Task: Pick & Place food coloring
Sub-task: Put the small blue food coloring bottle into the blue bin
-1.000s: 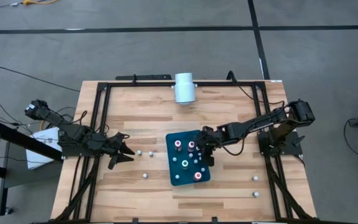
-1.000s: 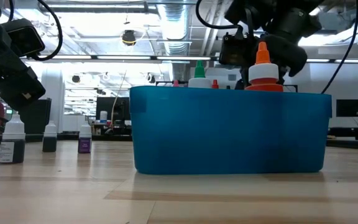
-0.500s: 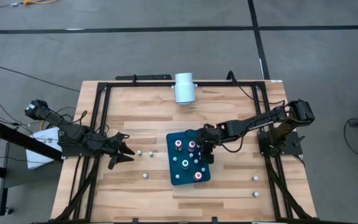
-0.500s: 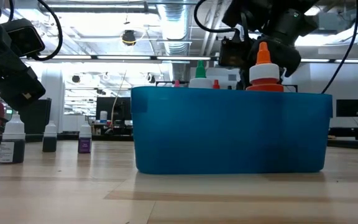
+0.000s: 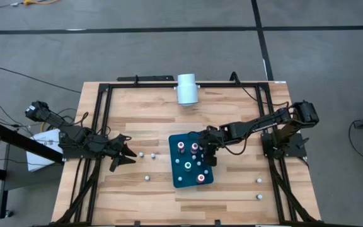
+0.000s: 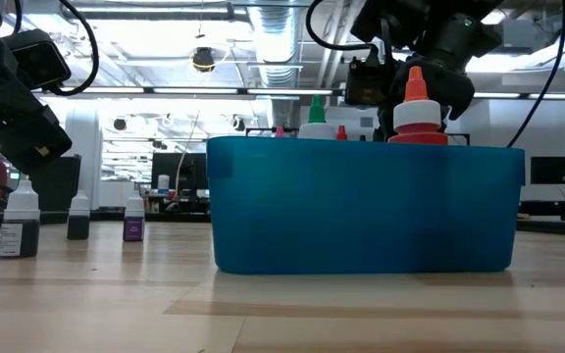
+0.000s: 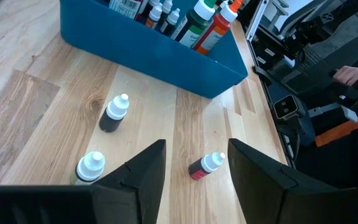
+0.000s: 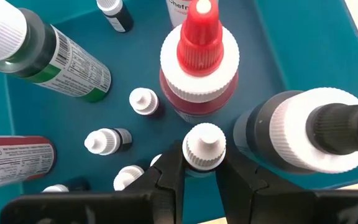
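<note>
From above, the right gripper (image 5: 208,153) is seen over the teal tray (image 5: 176,181), among the food coloring (image 5: 187,166) bottles, but what it holds cannot be told there. The right wrist view gives the answer — the two fingers (image 8: 166,177) are closed on the white cap of one small bottle (image 8: 204,147), just beside a red-topped bottle (image 8: 199,62) and a large white-capped dark one (image 8: 297,134).

The left gripper (image 5: 126,154) is kept beside the tray, with its fingers spread and nothing between them. In the left wrist view three small bottles are shown loose on the wooden table (image 7: 30,106) — one dark (image 7: 114,114), one red (image 7: 205,166), one near the finger (image 7: 89,167). In the low view the tray wall (image 6: 361,206) hides most bottles; only the tops are seen above the rim.
</note>
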Robot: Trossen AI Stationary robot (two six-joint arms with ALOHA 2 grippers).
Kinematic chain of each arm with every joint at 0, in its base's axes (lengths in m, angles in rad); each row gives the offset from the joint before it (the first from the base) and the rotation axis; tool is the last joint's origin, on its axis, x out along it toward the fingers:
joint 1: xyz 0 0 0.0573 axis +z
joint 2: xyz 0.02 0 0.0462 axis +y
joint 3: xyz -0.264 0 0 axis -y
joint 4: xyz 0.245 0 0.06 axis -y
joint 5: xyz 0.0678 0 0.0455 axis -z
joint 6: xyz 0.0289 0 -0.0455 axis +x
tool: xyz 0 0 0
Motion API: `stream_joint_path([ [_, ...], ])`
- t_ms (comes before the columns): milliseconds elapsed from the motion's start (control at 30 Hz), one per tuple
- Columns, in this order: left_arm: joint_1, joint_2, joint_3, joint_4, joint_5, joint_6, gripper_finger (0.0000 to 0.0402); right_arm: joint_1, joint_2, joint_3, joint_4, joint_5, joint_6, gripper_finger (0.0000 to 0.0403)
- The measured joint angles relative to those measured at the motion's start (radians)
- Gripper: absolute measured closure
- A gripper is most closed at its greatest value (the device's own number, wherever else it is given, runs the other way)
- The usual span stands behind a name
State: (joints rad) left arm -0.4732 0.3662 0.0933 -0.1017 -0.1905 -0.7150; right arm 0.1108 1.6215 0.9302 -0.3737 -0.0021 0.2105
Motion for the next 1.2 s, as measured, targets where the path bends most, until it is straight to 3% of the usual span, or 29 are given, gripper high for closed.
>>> stream_joint_path([
  [667, 0.000, 0.000, 0.000, 0.000, 0.000, 0.000, 0.0236, 0.000, 0.000, 0.000, -0.007, -0.007, 0.011, 0.0336],
  [1200, 0.000, 0.000, 0.000, 0.000, 0.000, 0.000, 0.0236, 0.000, 0.002, 0.000, -0.007, -0.023, 0.027, 0.0305],
])
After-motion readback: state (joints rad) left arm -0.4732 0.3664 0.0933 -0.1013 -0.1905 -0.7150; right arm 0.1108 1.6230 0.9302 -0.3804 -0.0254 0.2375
